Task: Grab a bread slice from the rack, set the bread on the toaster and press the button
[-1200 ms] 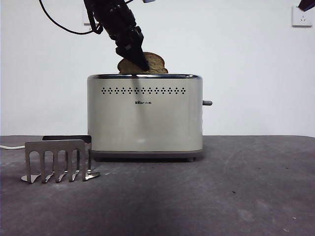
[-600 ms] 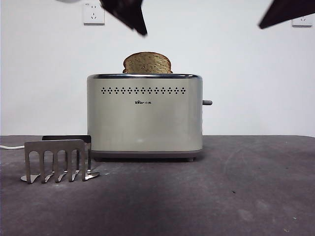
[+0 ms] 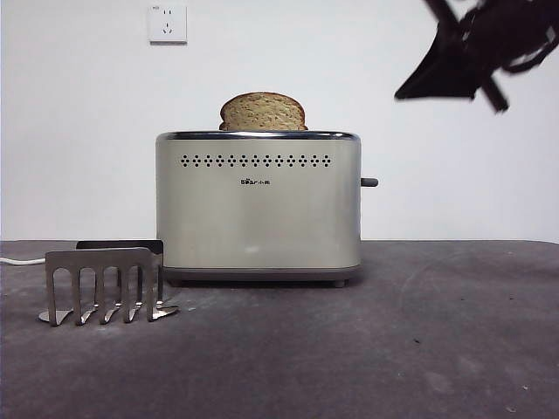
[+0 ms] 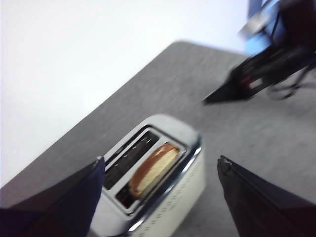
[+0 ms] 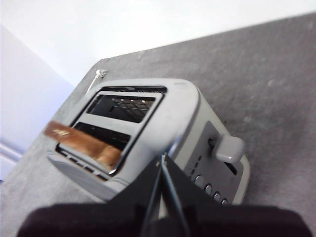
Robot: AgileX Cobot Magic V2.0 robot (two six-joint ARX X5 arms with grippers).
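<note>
The slice of bread (image 3: pixel 262 112) stands in the front slot of the cream toaster (image 3: pixel 258 209), its domed top sticking out. It also shows in the left wrist view (image 4: pixel 153 169) and the right wrist view (image 5: pixel 81 143). My left gripper (image 4: pixel 161 160) is open and empty, high above the toaster (image 4: pixel 168 190) and out of the front view. My right gripper (image 3: pixel 403 94) is shut and empty, up to the right of the toaster, above the button (image 3: pixel 369 182). In the right wrist view its tips (image 5: pixel 163 159) hover over the toaster's end near the grey lever button (image 5: pixel 228 147). The rack (image 3: pixel 106 284) stands empty.
A white cord (image 3: pixel 19 260) runs off behind the rack at the left. A wall socket (image 3: pixel 167 24) is on the white wall behind. The dark grey table (image 3: pixel 437 349) spreads to the right of and in front of the toaster.
My left gripper let go of the bread and rose out of the front view. My right gripper came in from the top right and moved level towards the toaster's button side.
</note>
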